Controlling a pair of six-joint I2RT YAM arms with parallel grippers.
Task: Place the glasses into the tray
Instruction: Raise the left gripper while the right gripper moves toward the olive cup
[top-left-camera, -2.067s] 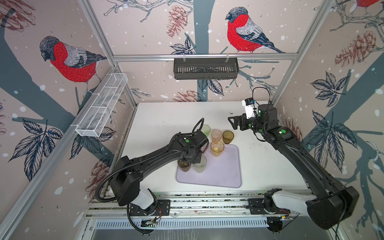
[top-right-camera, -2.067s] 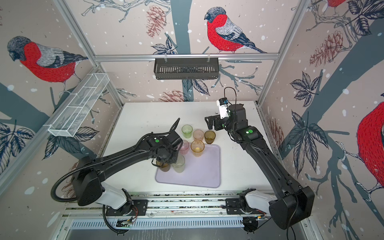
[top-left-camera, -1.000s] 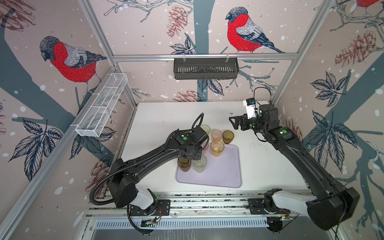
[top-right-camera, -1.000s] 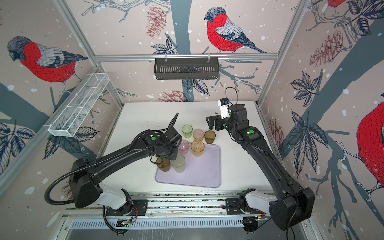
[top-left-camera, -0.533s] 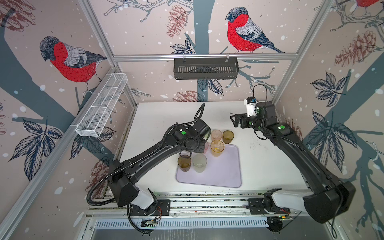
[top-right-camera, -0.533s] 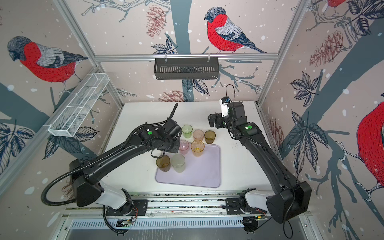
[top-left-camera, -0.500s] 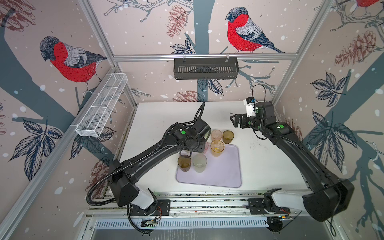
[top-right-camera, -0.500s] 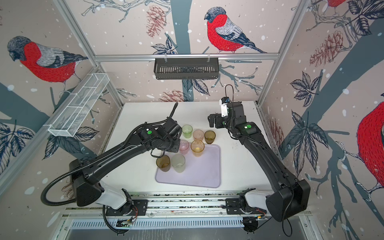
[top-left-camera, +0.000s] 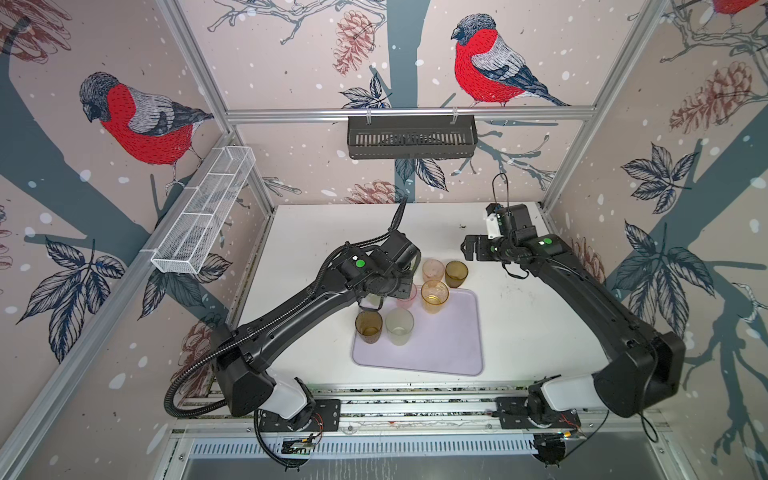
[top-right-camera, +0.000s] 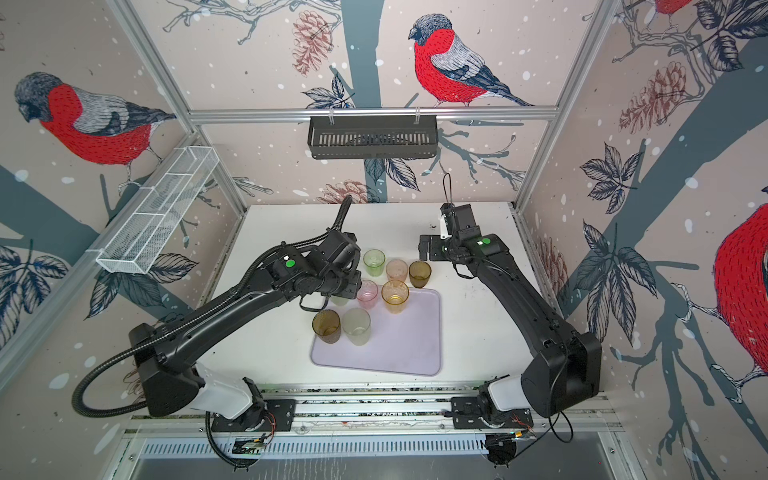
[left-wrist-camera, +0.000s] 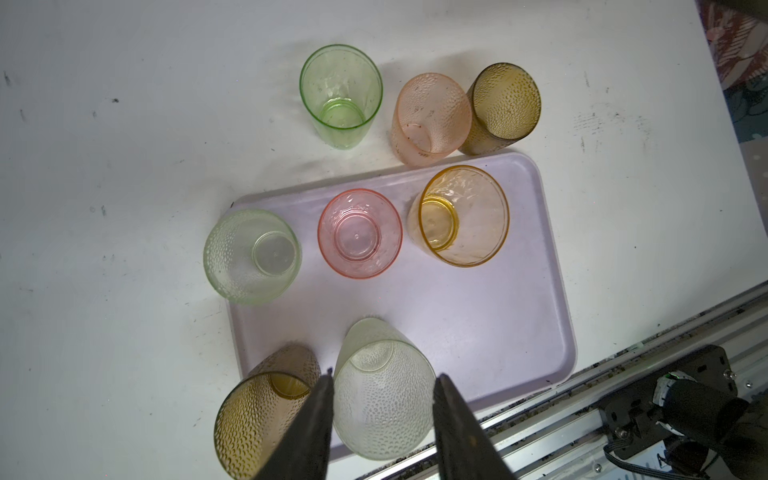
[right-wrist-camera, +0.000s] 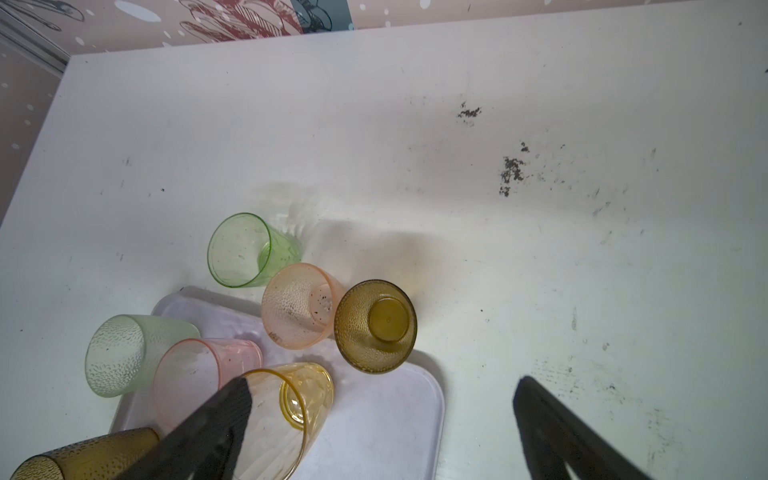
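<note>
- Left wrist view: left gripper (left-wrist-camera: 384, 375) part-spread, empty, clear of frosted glass (left-wrist-camera: 382, 411) on tray (left-wrist-camera: 478, 324)
- Right gripper (right-wrist-camera: 382, 381) spread wide, empty, beyond tray's far edge

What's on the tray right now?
On the tray: pink glass, amber glass, brown glass, frosted glass. The pale green glass sits at its corner; whether fully inside is unclear.

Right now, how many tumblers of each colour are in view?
Green translucent plastic tumblers: 2
Brown dimpled tumblers: 2
Pink tumbler: 1
Peach dimpled tumbler: 1
Amber tumbler: 1
Frosted whitish tumbler: 1
Total: 8
</note>
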